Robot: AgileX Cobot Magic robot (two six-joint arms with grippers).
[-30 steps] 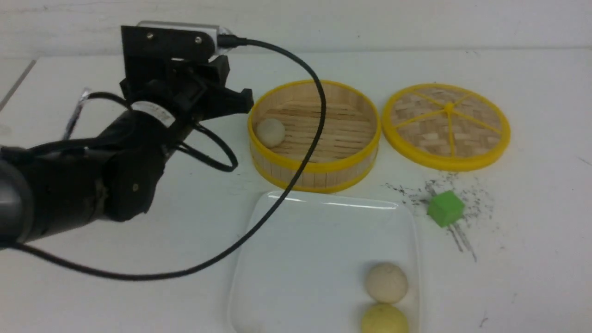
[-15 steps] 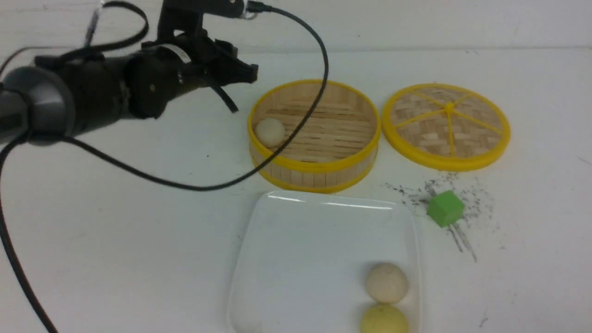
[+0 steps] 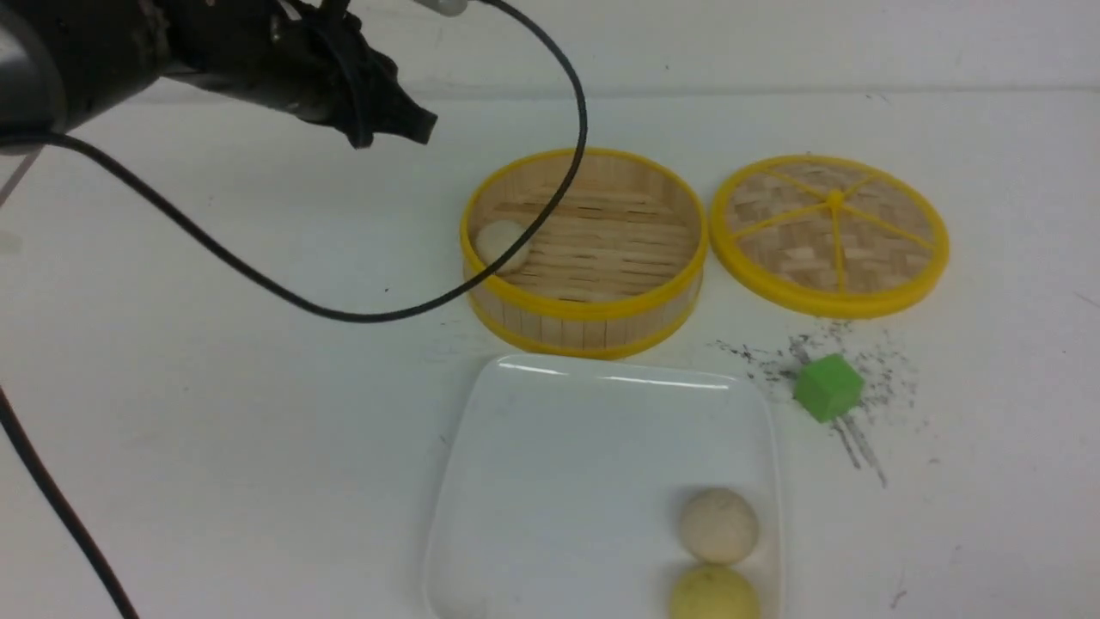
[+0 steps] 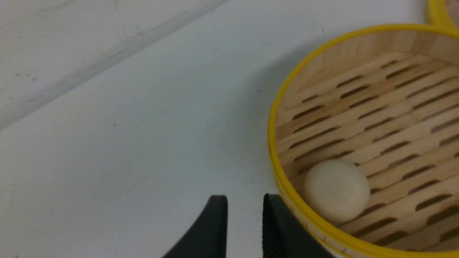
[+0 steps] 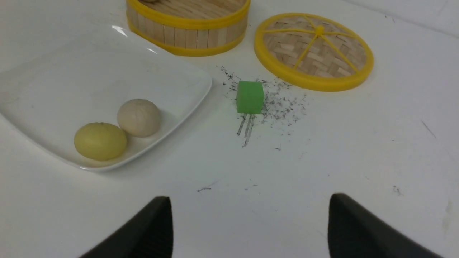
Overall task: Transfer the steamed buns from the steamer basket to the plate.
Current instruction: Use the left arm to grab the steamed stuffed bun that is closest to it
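One cream steamed bun (image 3: 498, 241) (image 4: 337, 190) lies against the left inner wall of the steamer basket (image 3: 584, 309) (image 4: 276, 172). On the white plate (image 3: 584, 447) (image 5: 71, 71), at its near right corner, rest another cream bun (image 3: 718, 525) (image 5: 139, 117) and a pale yellow one (image 3: 713, 595) (image 5: 100, 141), touching. My left gripper (image 3: 421, 131) (image 4: 244, 202) hangs high to the left of the basket, outside its rim, jaws a narrow gap apart with nothing between them. My right gripper (image 5: 249, 199) stands wide open and empty over bare table near the plate; the front view does not show it.
The woven lid (image 3: 832, 232) (image 5: 313, 50) lies flat right of the basket. A green cube (image 3: 828, 388) (image 5: 250, 96) sits among dark scuff marks between lid and plate. The left arm's black cable (image 3: 344, 314) loops in front of the basket's left side.
The left arm has swung back, away from the basket's side. Its jaws have narrowed. The buns, plate and basket have not moved.
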